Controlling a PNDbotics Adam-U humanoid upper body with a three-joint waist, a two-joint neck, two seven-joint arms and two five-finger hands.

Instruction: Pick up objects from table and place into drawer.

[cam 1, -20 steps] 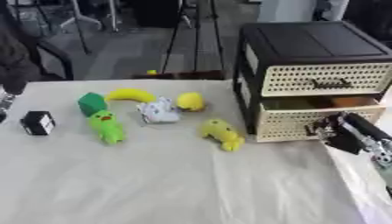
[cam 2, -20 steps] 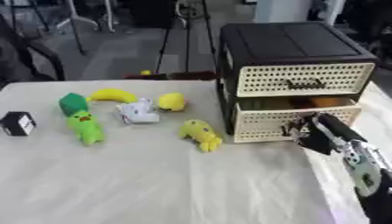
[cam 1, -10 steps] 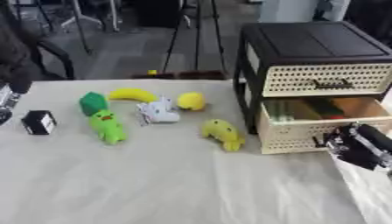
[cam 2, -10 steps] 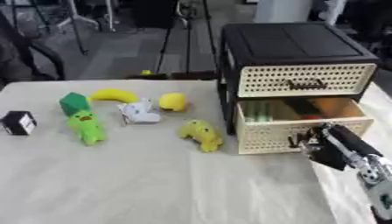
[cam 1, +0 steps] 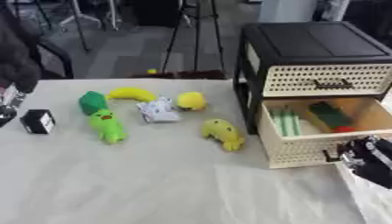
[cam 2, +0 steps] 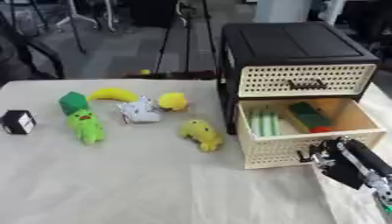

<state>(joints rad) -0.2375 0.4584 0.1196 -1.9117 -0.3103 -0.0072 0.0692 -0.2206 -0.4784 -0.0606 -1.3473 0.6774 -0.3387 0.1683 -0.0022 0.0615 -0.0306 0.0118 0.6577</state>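
The black drawer cabinet [cam 2: 295, 48] stands at the right, and its lower cream drawer [cam 2: 302, 146] is pulled far out. Inside lie pale green sticks [cam 2: 265, 122] and a dark green thing with a red end [cam 2: 310, 116]. My right hand [cam 2: 343, 162] is at the drawer's front, fingers curled on its small dark handle [cam 2: 306, 155]. On the table lie a banana [cam 1: 131, 93], a round yellow toy [cam 1: 190, 100], a long yellow toy [cam 1: 223, 133], a green toy [cam 1: 106, 125], a dark green block [cam 1: 92, 101], a white-grey thing [cam 1: 159, 109] and a black cube [cam 1: 37, 121]. My left hand [cam 1: 5, 114] barely shows at the left edge.
The white-clothed table [cam 1: 153, 183] stretches toward me. The cabinet's upper drawer [cam 2: 306, 80] is closed. Chairs and a tripod stand on the floor beyond the table's far edge.
The lower drawer has slid out toward me, from nearly closed to wide open, with my right hand on its handle moving back along with it.
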